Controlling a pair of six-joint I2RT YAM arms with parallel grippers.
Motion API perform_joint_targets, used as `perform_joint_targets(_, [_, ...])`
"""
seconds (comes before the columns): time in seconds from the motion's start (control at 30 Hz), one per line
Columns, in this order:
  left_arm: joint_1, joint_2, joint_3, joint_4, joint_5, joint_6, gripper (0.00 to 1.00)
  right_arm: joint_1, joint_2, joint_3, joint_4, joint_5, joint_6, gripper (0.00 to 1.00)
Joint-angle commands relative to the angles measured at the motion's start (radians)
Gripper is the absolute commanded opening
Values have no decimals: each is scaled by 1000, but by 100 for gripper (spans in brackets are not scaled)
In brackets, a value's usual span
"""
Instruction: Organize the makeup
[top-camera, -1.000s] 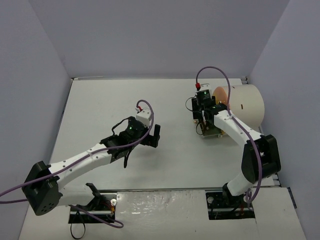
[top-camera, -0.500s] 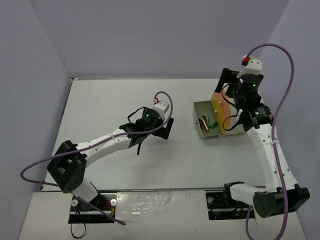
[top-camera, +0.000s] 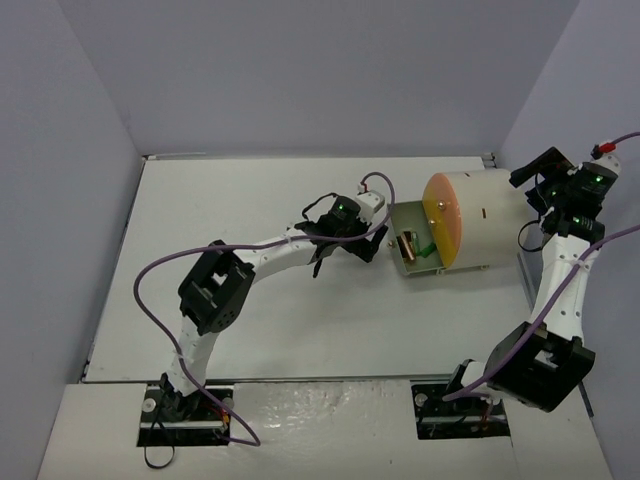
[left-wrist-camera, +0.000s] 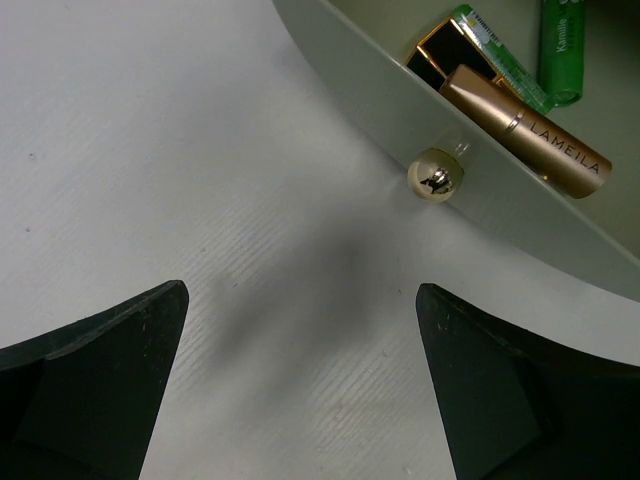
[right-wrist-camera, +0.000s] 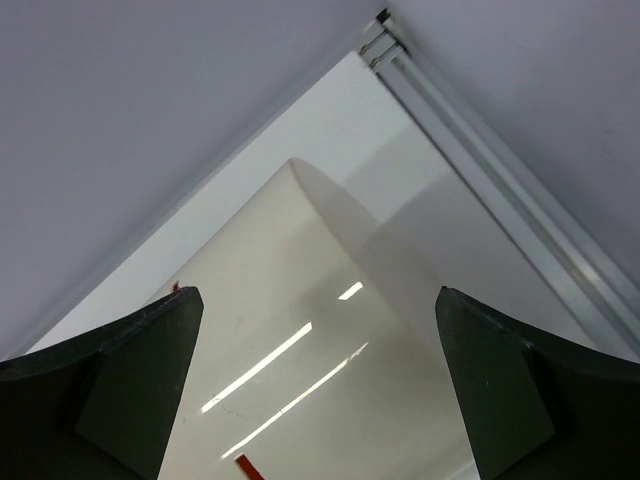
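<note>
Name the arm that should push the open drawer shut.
Left. The left gripper, open, faces the gold knob of the drawer, close by. The right gripper is on the far side of the drum.

Open desk (top-camera: 200, 200) stretched along the left and far edges. Toward the right edge, the cream drum (top-camera: 495, 215) and its pulled-out drawer (top-camera: 412, 215) barred passage; the left arm (top-camera: 270, 252) crossed the middle.

The left tool (left-wrist-camera: 300, 296) hangs over the counter (left-wrist-camera: 150, 130), fingers spread wide at 7 and 5 o'clock. Toward 1 o'clock, a drawer (left-wrist-camera: 368, 85) with a gold knob (left-wrist-camera: 437, 178) holds a gold LAMEILA tube (left-wrist-camera: 530, 135), a black-gold lipstick (left-wrist-camera: 437, 58) and two green tubes (left-wrist-camera: 562, 45).
</note>
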Motion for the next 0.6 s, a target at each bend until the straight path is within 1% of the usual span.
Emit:
perform_joint_targets(0.0, [14,22,106,82,91,39,97,4,50,8,140,-197,57,100])
perform_joint_targets(0.27, [14,129,215,96,144,63,97,6,111,-37,189,-307,87,100])
perform_joint_targets(0.57, [14,212,333,107,153,48,97,13,121,-105,225,-365,118,100])
